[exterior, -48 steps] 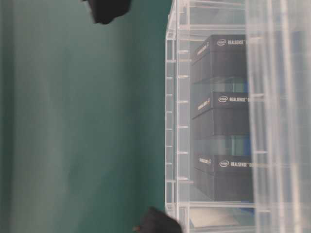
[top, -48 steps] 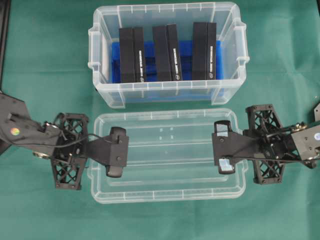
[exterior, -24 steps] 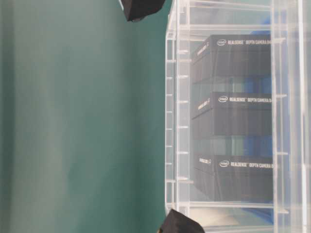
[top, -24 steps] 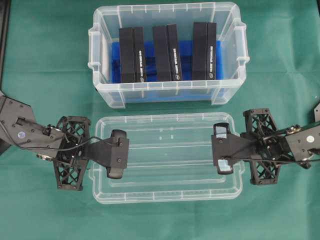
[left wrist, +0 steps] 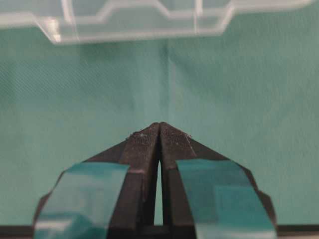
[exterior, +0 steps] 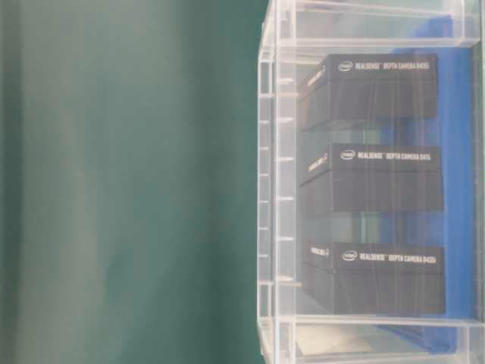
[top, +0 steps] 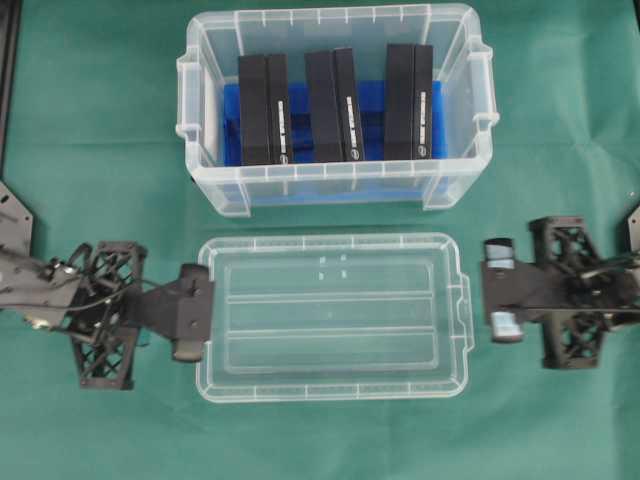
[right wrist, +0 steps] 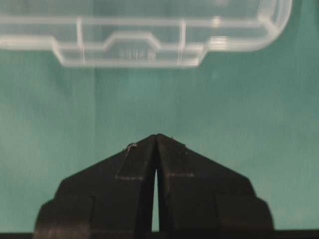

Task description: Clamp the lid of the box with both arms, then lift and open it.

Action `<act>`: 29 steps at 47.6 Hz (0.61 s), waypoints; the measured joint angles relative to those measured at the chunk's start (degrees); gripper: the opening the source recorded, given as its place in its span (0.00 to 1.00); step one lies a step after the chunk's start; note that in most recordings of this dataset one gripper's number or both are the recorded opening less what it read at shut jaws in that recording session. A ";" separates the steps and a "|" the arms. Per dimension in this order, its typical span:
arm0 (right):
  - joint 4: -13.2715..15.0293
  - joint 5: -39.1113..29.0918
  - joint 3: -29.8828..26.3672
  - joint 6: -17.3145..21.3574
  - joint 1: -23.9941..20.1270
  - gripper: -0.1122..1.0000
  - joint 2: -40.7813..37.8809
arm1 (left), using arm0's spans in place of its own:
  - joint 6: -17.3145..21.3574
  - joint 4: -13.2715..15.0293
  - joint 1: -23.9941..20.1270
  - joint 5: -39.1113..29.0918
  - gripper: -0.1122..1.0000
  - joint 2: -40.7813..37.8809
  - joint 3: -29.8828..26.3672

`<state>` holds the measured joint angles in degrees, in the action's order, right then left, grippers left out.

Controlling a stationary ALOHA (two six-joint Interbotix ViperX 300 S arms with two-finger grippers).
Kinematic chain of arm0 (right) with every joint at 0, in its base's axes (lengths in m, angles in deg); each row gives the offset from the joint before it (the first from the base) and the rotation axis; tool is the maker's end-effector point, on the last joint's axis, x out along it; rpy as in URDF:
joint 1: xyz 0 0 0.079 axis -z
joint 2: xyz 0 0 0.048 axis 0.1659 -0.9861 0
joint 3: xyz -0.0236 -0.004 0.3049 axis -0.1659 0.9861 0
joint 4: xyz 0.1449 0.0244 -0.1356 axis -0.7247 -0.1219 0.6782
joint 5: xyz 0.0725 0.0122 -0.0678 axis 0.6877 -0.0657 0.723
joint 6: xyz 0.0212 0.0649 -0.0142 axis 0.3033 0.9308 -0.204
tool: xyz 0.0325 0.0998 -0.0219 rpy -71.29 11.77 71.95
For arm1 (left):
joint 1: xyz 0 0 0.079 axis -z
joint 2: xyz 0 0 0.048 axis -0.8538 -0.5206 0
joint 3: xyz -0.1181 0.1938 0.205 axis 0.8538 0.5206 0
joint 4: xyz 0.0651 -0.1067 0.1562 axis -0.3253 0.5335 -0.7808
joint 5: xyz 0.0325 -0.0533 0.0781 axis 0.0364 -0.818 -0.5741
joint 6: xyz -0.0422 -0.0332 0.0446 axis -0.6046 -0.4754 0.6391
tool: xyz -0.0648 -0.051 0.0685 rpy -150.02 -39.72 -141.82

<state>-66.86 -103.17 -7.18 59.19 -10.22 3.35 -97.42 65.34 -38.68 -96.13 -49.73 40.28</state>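
fingertips meet at a point on both grippers; the left gripper (left wrist: 159,130), teal tape on each finger, is closed with only a hairline slit between the pads and nothing in it; the right gripper (right wrist: 157,141), plain black, is likewise closed on nothing; each points at an end tab of the lid (top: 333,315) across a strip of bare cloth.

in the overhead view the left gripper (top: 186,312) sits just beside the lid's left end, contact not determinable; the right gripper (top: 503,303) stands apart from the right end; the lid lies flat on the green cloth (top: 90,150), just in front of the box (top: 335,190), parallel to it and not touching; the box stands uncovered.

handling, as judged: the lid looks light, thin and somewhat flexible, smooth clear plastic likely to slip between hard fingers; a hold at one end alone would let it sag or twist; best purchase appears to be the raised rim at the small tabs midway along each short end, one gripper to each.

count: one lid; one box; three black blocks (top: 336,105) upright inside on a blue base (top: 375,110); two grippers; the table-level view shows the box (exterior: 364,182) only, no gripper.
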 measured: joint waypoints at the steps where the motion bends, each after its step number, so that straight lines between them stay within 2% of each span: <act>1: 0.09 -0.35 0.44 0.18 0.00 0.10 0.70 | -0.35 0.09 0.18 -0.09 0.10 0.18 0.35; 9: 0.09 -1.58 2.64 0.35 -0.18 0.10 4.83 | -1.23 -0.09 0.79 0.00 0.10 2.29 2.11; 19: 0.18 -1.58 2.81 0.35 -0.18 0.10 5.45 | -1.14 -0.09 0.79 -0.09 0.10 2.72 2.02; 29: 0.18 -1.76 -0.62 0.00 -0.70 0.10 5.71 | -0.79 -0.44 2.64 -0.09 0.10 4.75 -0.88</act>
<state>-66.69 -104.93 -7.80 59.19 -10.93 9.06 -98.21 64.90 -36.04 -96.21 -44.98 39.40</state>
